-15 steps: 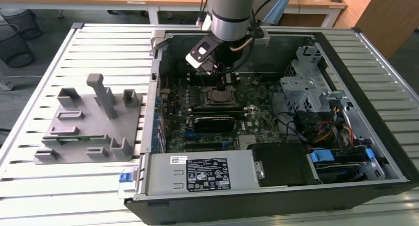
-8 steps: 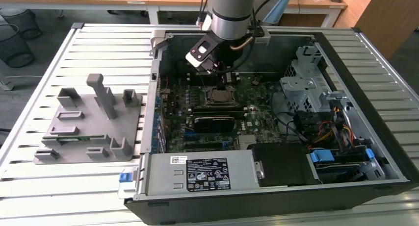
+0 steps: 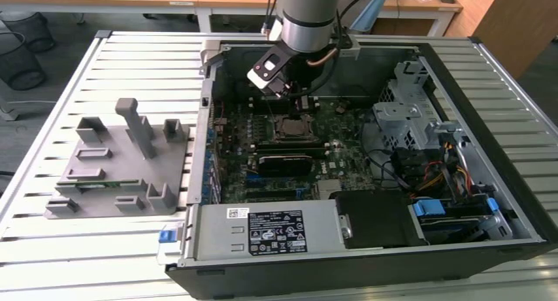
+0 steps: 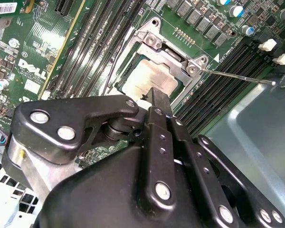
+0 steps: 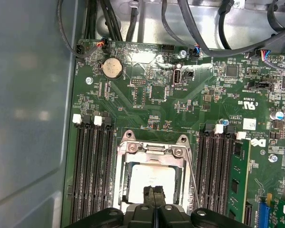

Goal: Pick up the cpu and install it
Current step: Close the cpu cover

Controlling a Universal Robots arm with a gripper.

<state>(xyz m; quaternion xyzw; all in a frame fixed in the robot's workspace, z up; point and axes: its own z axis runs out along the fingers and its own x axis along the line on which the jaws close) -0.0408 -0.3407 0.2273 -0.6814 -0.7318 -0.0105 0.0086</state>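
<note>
The gripper (image 5: 154,191), fingers closed on nothing, is hovering with the cpu (image 5: 147,178) lying in the socket frame (image 5: 133,147) just beneath its tips, probably needing only gentle, square contact.

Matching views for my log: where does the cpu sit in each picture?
Exterior view: cpu at the motherboard's middle.
First wrist view: just beyond the gripper, between memory slots.
Second wrist view: likewise past the gripper.
Shared landmark: the metal socket frame around it.
</note>
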